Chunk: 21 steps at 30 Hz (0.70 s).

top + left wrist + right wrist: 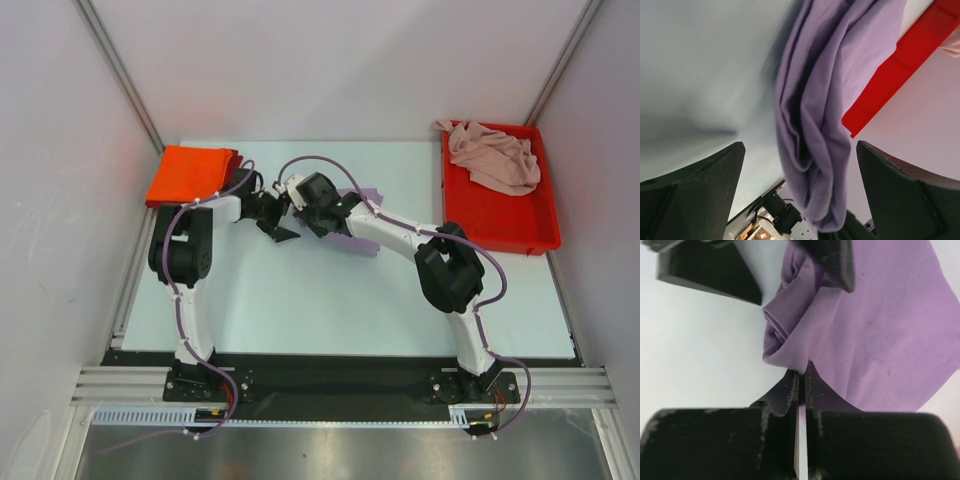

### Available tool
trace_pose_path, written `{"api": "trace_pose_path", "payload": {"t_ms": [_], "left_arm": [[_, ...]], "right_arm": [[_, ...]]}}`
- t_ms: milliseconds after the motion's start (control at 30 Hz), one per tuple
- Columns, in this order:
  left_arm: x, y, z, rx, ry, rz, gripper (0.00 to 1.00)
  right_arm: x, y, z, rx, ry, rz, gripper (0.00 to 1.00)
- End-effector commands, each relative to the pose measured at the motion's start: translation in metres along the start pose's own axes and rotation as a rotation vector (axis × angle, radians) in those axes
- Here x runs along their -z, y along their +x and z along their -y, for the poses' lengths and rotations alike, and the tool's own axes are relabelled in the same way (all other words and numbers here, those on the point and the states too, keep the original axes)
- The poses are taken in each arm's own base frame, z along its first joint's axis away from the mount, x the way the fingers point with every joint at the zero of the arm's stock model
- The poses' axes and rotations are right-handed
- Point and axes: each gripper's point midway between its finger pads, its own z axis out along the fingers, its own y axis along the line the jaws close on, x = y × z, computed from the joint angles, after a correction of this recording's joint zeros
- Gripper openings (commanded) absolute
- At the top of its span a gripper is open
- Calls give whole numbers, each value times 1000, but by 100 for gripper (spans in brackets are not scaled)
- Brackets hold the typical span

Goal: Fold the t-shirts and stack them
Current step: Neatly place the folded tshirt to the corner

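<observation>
R gripper (801, 377) jaws shut, pinching edge of purple shirt (880, 330), mid table (300, 300). L gripper (800, 147) wide open, straddling bunched cloth, fingers clear of it. Top view only: folded orange shirt (190, 175) far left; pink shirt (495, 155) in tray (500, 225).

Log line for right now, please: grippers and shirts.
left gripper open, facing lavender shirt | right gripper shut on lavender shirt | orange-red shirt folded, far left | pale pink shirt crumpled in red tray

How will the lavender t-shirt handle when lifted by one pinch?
Likely floppy: the lavender t-shirt hangs in deep folds where the right gripper pinches it. Probably light, since the cloth looks thin. Pushed, it would likely bunch, not slide.
</observation>
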Motion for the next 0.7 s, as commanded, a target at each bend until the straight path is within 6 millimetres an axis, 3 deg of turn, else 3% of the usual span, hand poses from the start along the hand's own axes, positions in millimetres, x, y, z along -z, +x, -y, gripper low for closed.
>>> {"api": "trace_pose_path", "payload": {"t_ms": [0,167,367,467,533,567,600,633,667], "left_arm": [[-4,0,13,-22,-16,-2,98],[-18,-14,7,-49,-60,53,94],[-38,-19,22,-91,-7,54,86],[-45,-26,29,-134,29,77,75],[-49,-28,28,-149,39,66,56],[-50,-30,35,-171,60,69,42],[-50,-30,36,-182,60,64,35],[-48,-32,36,-228,49,74,28],[-44,-37,41,-256,27,101,10]], "right_arm": [[30,-43,0,-31,-13,113,0],[29,-43,-3,-55,-22,114,0],[29,-42,-10,-82,-44,126,0],[27,-38,-14,-90,-57,120,0],[27,-38,-16,-99,-65,123,0],[27,-38,-17,-105,-65,122,0],[28,-37,-16,-112,-65,120,0],[30,-37,-15,-130,-59,117,5],[33,-35,-13,-140,-53,105,12]]}}
